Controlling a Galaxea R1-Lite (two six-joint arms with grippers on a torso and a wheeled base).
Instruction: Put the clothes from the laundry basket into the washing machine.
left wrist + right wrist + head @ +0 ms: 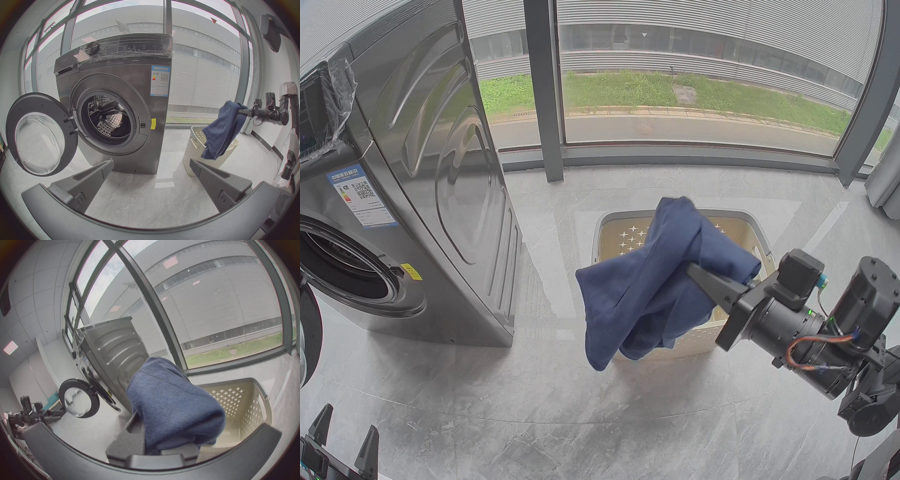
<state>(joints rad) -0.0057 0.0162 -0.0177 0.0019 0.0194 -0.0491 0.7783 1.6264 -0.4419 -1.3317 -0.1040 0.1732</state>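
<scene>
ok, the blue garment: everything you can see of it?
The blue garment is dark, soft knit-looking cloth with a stitched seam, bunched and draped in folds. The right arm's jaws are shut on its upper part, holding it over the laundry basket, one end hanging lowest. Contact with the basket is unclear.

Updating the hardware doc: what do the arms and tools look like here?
The right arm has black cylindrical motor housings, with a looped orange cable and blue wiring at the wrist. The right tool and left tool are dark grey with tapering wedge-shaped fingers; the left's inner pads are ribbed.
</scene>
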